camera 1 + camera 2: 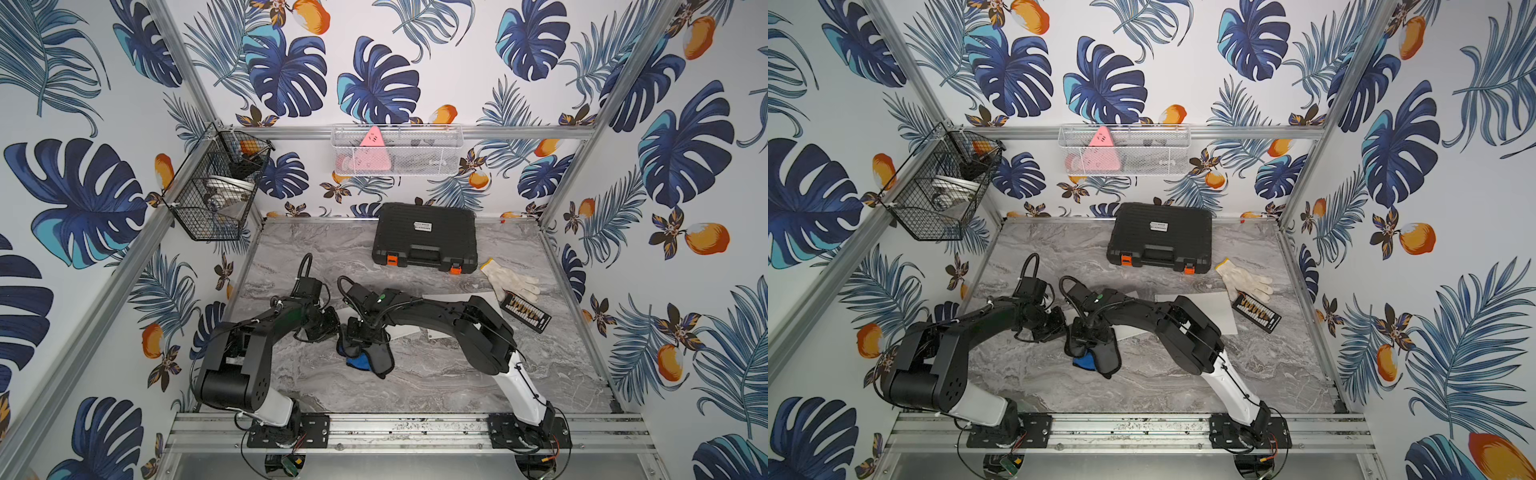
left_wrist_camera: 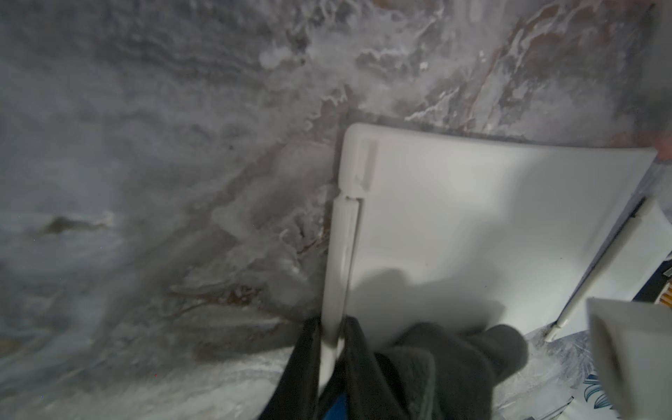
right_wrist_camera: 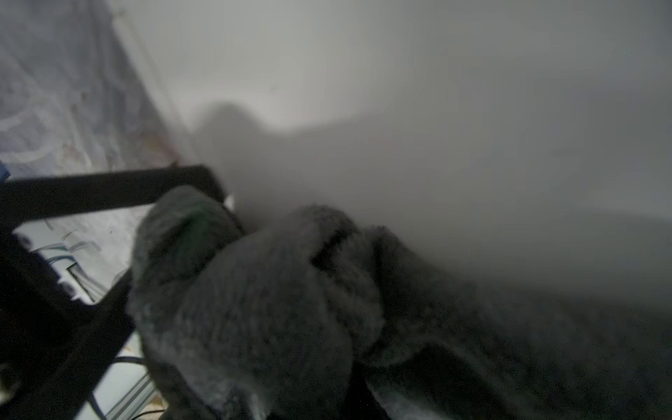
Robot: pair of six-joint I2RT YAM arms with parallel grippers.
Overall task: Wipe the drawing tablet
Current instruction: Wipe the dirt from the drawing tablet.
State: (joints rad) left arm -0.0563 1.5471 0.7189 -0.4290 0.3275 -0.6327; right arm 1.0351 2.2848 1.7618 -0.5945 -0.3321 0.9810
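The white drawing tablet (image 2: 472, 225) lies flat on the marble table, and in a top view most of the tablet (image 1: 1225, 312) is hidden under my right arm. My left gripper (image 2: 332, 356) is shut on the tablet's left edge, with one black finger on each side of the rim. A grey cloth (image 1: 380, 359) with a blue side (image 1: 357, 362) is bunched in my right gripper (image 1: 362, 338), which is shut on it. The cloth (image 3: 272, 309) rests on the tablet's corner beside my left gripper (image 1: 328, 328) and hides the right jaws.
A black tool case (image 1: 424, 237) with orange latches stands at the back. A white work glove (image 1: 511, 282) and a black bit strip (image 1: 525, 311) lie at the right. A black wire basket (image 1: 212, 195) and a white mesh basket (image 1: 397, 149) hang on the walls. A thin white rod (image 2: 603, 269) lies along the tablet.
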